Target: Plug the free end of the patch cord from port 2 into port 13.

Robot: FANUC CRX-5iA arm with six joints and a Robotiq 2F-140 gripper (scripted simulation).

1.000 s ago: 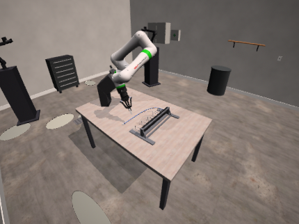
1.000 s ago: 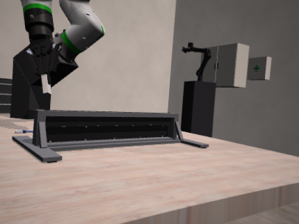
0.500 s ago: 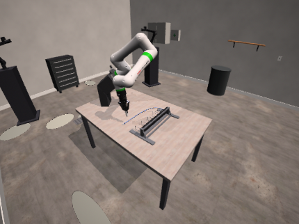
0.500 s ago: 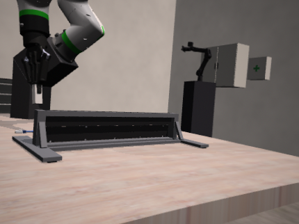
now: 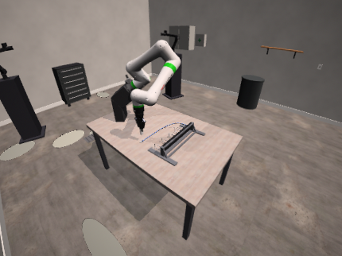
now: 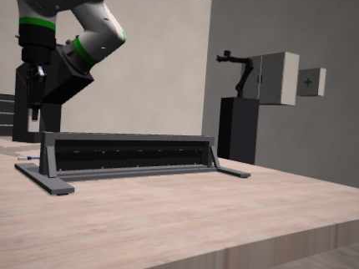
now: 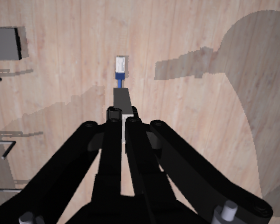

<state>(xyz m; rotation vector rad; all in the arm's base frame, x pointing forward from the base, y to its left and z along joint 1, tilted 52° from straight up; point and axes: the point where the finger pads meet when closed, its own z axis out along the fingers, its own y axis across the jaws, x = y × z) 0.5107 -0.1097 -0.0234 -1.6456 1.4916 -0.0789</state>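
Observation:
The dark patch-panel rack point(image 5: 177, 138) point(image 6: 125, 138) stands on the wooden table point(image 5: 207, 157) point(image 6: 167, 220) point(image 7: 200, 150). The blue patch cord point(image 5: 161, 129) runs from the rack's far end across the table. Its free end, a white plug point(image 5: 141, 141) point(image 6: 22, 158) point(image 7: 120, 64) with a blue boot, lies flat on the table in front of the rack. My gripper point(image 5: 140, 132) point(image 6: 34, 116) point(image 7: 120, 99) is shut and empty. It points down and hangs a little above the table, just short of the plug. The port numbers are too small to read.
A grey foot of the rack point(image 7: 9, 44) shows at the wrist view's upper left. A black pedestal point(image 5: 119, 106) stands behind the table's far corner. The table's near-left edge point(image 5: 119, 151) lies close to the plug. Another pedestal point(image 6: 238, 128) stands off the table.

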